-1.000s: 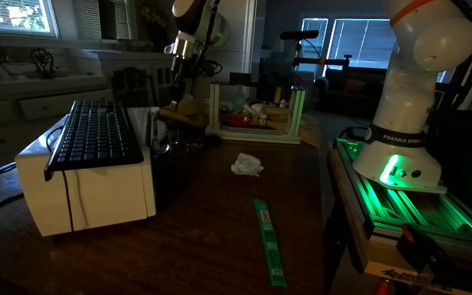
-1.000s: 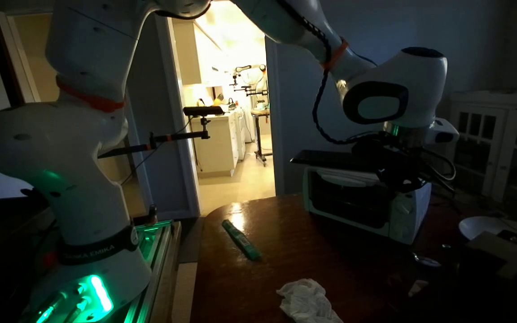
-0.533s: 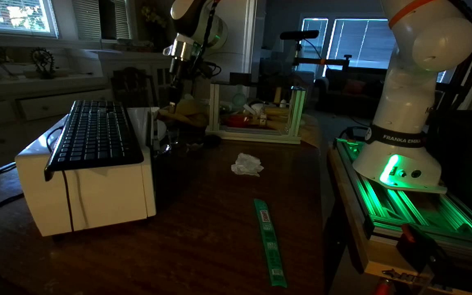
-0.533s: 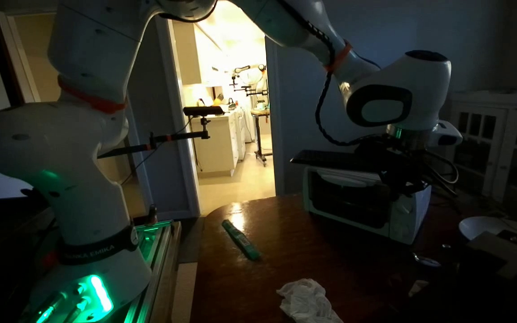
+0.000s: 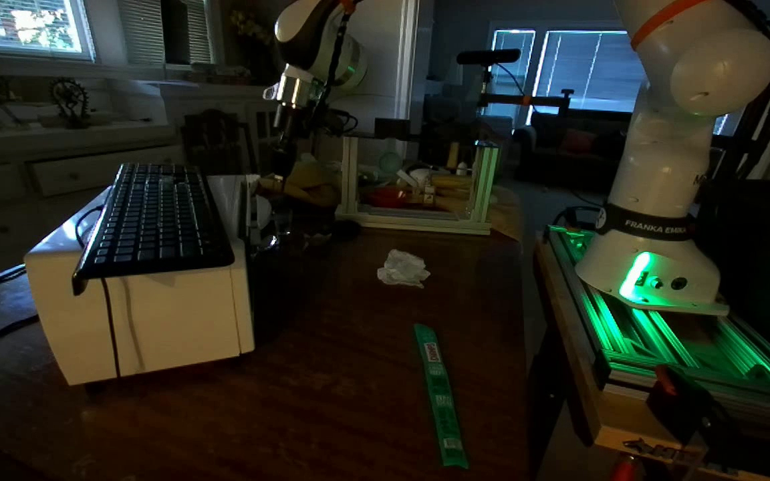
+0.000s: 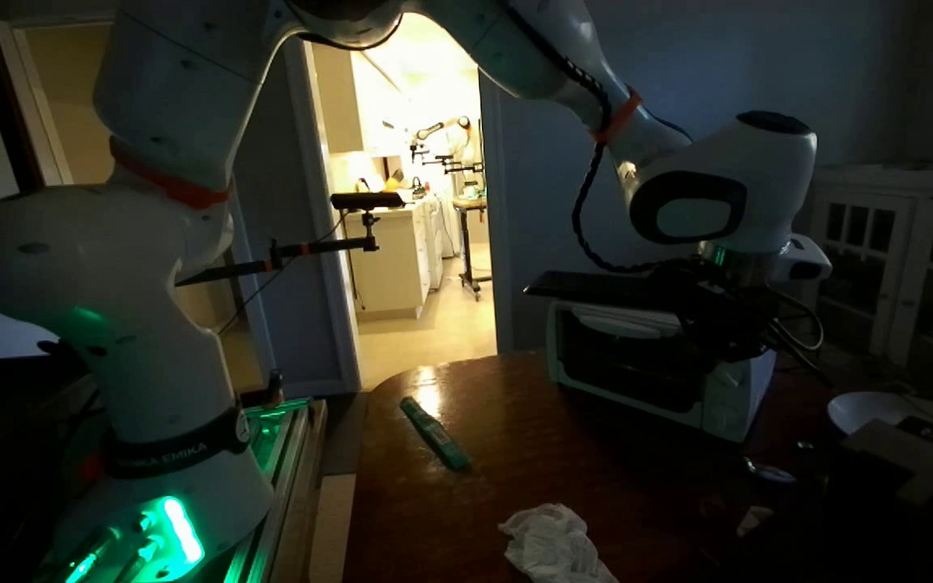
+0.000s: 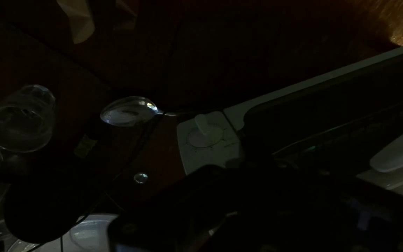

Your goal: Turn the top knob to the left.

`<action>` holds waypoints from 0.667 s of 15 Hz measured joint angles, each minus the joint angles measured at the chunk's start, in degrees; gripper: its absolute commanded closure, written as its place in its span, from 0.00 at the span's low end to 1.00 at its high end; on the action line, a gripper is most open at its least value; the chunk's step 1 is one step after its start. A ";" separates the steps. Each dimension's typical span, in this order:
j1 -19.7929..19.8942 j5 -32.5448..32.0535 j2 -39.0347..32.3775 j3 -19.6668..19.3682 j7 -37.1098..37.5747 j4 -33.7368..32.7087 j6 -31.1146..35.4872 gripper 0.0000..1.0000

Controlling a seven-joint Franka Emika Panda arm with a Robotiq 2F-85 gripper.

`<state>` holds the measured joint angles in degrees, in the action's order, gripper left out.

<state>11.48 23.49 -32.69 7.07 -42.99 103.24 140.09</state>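
A white toaster oven [image 6: 746,397] stands on the wooden table; it also shows in an exterior view [image 5: 178,321]. In the wrist view its pale control panel [image 7: 187,147] carries a lower knob [image 7: 203,127] with dial marks. The top knob is not clearly seen. A rounded shape [image 7: 234,162] beside the gripper is mostly covered, and I cannot tell whether it is that knob. My gripper [image 6: 746,352] points down in front of the oven's upper control panel. In the wrist view the gripper [image 7: 257,155] is a black mass, too dark to show the fingers' spacing. No held object shows.
A black keyboard [image 5: 158,220] lies on the oven. A crumpled white tissue [image 5: 404,268] and a green packet [image 5: 442,394] lie on the table. Near the panel are a spoon [image 7: 129,111], a clear cup [image 7: 23,120] and a white bowl [image 6: 871,409]. A clear-sided frame [image 5: 418,224] stands behind.
My arm and gripper have moved down a little in both exterior views. The oven and table objects have not moved.
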 measured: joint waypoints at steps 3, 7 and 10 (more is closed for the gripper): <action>0.52 0.03 -1.52 0.71 0.00 -1.61 0.03 1.00; 1.80 0.07 -3.11 1.68 -0.32 -3.71 0.03 1.00; 2.85 0.17 -4.44 2.80 -1.15 -5.19 0.01 1.00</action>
<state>14.33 23.66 -37.12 9.87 -44.14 98.05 140.11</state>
